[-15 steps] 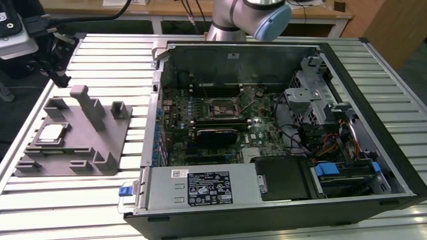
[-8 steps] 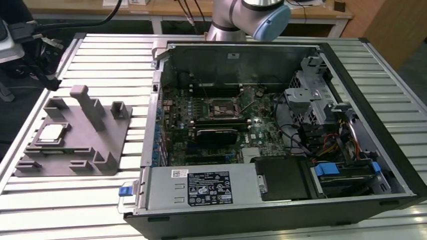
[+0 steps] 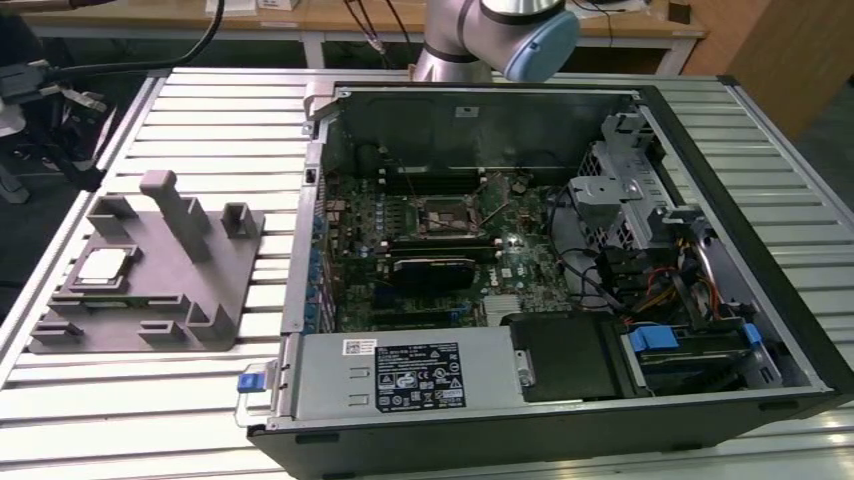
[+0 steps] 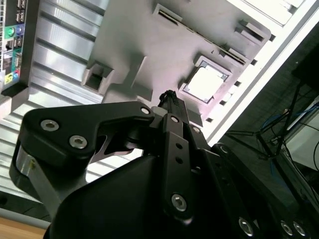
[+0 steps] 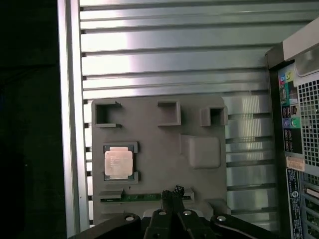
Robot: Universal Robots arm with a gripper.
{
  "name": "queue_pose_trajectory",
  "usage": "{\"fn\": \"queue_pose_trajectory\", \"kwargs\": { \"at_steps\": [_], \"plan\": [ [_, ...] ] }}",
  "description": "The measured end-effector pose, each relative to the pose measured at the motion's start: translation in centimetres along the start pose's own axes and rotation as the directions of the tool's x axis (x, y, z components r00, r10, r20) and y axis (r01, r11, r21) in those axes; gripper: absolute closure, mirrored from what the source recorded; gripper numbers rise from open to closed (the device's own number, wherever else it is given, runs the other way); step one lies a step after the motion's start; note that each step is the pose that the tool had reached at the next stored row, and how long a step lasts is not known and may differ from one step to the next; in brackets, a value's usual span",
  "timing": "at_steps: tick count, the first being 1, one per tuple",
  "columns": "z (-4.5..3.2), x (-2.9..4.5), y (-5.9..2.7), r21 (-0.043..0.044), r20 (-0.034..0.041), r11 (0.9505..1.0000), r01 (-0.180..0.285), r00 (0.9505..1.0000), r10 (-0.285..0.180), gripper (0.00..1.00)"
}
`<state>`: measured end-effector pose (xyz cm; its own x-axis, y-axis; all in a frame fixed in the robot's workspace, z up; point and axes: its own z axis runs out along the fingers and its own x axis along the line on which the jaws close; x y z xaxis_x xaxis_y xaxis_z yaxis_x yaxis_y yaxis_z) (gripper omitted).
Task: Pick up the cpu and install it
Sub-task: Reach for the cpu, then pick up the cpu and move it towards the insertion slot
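The cpu is a small square chip with a shiny pale top. It lies flat in a recess of the grey holder block on the slatted table, at the exterior view's left. Both wrist views look down on the cpu from well above. My gripper hangs high over the holder with its fingers together and nothing between them, off to one side of the chip. The dark square socket sits on the motherboard inside the open computer case.
The holder block carries raised posts and a green memory stick in a slot near the chip. A grey power supply box fills the case's near corner. Cables and drive bays crowd the exterior view's right. My arm's elbow rises behind the case.
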<state>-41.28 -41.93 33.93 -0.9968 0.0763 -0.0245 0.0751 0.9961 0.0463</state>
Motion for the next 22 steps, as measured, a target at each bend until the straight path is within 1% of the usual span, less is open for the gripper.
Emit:
{"fn": "queue_pose_trajectory", "kwargs": {
  "at_steps": [9, 15, 16, 22],
  "plan": [
    [1.6, 1.27, -0.18, 0.0, 0.0, 1.0, 0.0, 1.0, 0.0, 0.89],
    [2.66, 1.87, -0.29, -0.0001, 0.0, 1.0, 0.0, 1.0, 0.0, 0.89],
    [2.79, 1.91, -0.3, -0.0001, 0.0001, 1.0, 0.0, 1.0, 0.0, 0.89],
    [2.92, 1.92, -0.31, 0.0, -0.0001, 1.0, 0.0, 1.0, 0.0, 0.89]
  ]
}}
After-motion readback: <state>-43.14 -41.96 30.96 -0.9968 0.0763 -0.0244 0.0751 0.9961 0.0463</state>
